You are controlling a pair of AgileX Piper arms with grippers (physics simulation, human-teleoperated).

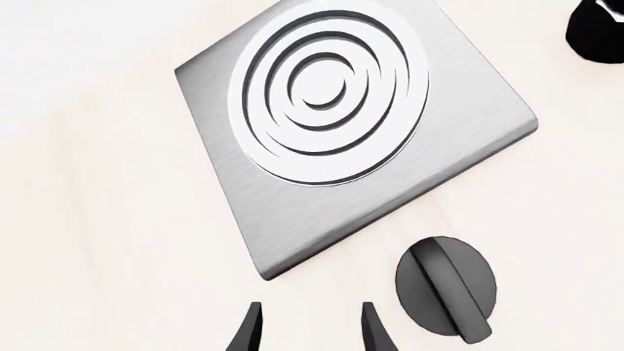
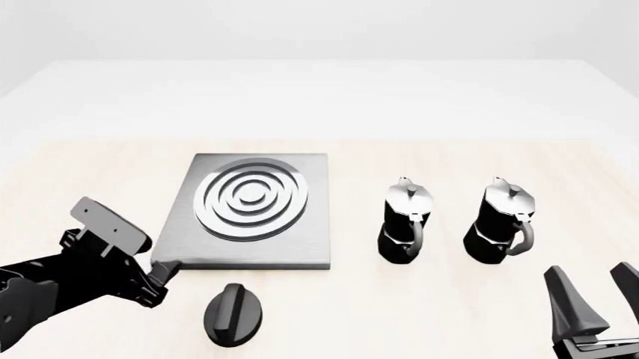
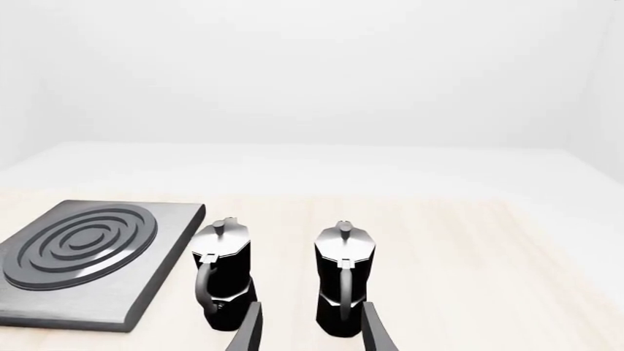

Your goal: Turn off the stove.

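The stove [image 2: 310, 232] is a flat brushed-grey slab with a silver ring burner [image 2: 251, 197] on the table's left half; it also shows in the left wrist view [image 1: 468, 146] and the right wrist view [image 3: 161, 274]. Its separate black round knob [image 2: 233, 315] with a raised ridge lies in front of the slab; it also shows in the left wrist view [image 1: 446, 285]. My left gripper [image 2: 166, 274] is open and empty, just left of the knob at the slab's near left corner. My right gripper [image 2: 599, 299] is open and empty at the front right.
Two black-and-silver moka pots [image 2: 405, 222] [image 2: 499, 222] stand upright right of the stove, behind my right gripper. The pale wooden table [image 2: 420, 314] reaches to a white back area.
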